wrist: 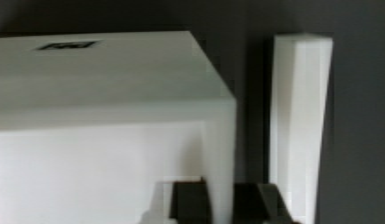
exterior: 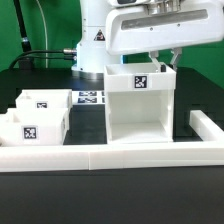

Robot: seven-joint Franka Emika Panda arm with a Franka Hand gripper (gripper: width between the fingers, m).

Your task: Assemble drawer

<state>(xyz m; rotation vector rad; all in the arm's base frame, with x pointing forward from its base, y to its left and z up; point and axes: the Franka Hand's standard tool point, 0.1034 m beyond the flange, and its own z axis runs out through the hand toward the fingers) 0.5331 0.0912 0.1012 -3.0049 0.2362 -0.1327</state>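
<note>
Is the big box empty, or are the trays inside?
Empty: the box has a hollow open front; the near tray and far tray sit outside it.

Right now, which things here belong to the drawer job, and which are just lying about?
Drawer job:
- tall housing
- far tray
- near tray
- gripper, above the housing

Just there:
- marker board
- low border wall
- black table

Black table (exterior: 100, 197), low white border wall (exterior: 120, 157), perhaps green backdrop (exterior: 12, 20).
</note>
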